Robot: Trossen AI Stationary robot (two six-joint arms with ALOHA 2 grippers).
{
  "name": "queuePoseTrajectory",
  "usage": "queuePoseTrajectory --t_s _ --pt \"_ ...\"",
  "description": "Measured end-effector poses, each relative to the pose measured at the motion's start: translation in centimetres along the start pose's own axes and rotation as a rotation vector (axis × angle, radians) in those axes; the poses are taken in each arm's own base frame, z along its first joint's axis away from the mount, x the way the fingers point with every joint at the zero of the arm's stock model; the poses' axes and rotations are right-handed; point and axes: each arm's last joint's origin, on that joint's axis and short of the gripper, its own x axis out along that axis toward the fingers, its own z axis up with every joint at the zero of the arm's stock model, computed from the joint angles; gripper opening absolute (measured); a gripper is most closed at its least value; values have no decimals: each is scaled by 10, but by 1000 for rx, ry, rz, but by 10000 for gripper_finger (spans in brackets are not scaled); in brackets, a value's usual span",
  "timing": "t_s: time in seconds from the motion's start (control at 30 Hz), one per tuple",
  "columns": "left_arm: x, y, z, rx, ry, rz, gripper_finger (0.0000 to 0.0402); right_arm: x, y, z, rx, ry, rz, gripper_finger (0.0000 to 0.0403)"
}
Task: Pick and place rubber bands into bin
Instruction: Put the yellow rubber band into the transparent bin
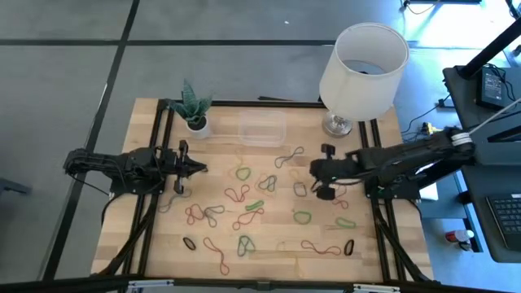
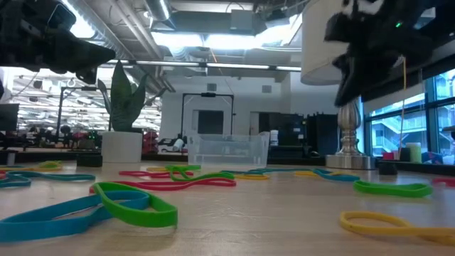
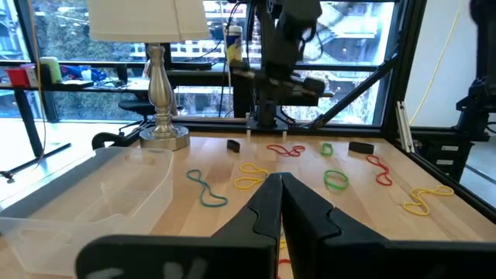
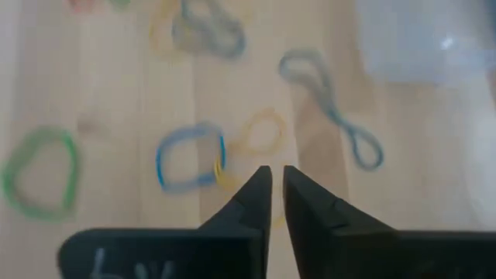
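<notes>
My left gripper (image 1: 200, 168) hangs above the table's (image 1: 155, 244) left side, fingers pressed together w/ nothing between them; in the left wrist view the tips (image 3: 277, 186) meet in a point. My right gripper (image 1: 313, 169) is over the table's right-centre, near the lamp (image 1: 361, 69), tips nearly touching w/ just a thin slit between them, also nothing held (image 4: 275, 180); a blue band (image 4: 190, 157) and a yellow band (image 4: 260, 133) lie right under it, a green one (image 4: 39, 172) further off. The rubber bands (image 1: 244, 199) are scattered loose across the wood between and in front of both arms – green, red, blue, yellow, black. The bin (image 1: 262, 129), clear plastic, sits at the far edge of the table between the plant pot (image 1: 196, 124) and lamp base; can't see any bands inside it. In the low view it stands behind a big green band (image 2: 135, 203)
</notes>
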Motion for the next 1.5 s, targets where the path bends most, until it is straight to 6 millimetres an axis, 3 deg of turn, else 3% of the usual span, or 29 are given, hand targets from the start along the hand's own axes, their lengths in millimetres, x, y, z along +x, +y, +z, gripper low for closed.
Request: queuePoseTrajectory --t_s 0.27,0.47,0.73,0.9,1.1,1.27,1.5 --pt "0 0 0 0 0 0 6 47 -6 19 -217 217 117 112" --pt "0 0 0 0 0 0 6 79 -6 17 -442 308 157 147" --pt "0 0 0 0 0 0 6 108 2 8 -531 409 228 146" --pt "0 0 0 0 0 0 6 117 5 4 -505 458 243 111" --pt "0 0 0 0 0 0 6 113 7 3 -282 483 241 11" --pt "0 0 0 0 0 0 6 92 3 7 -89 470 227 4" --pt "0 0 0 0 0 0 6 38 -2 42 50 318 135 2"
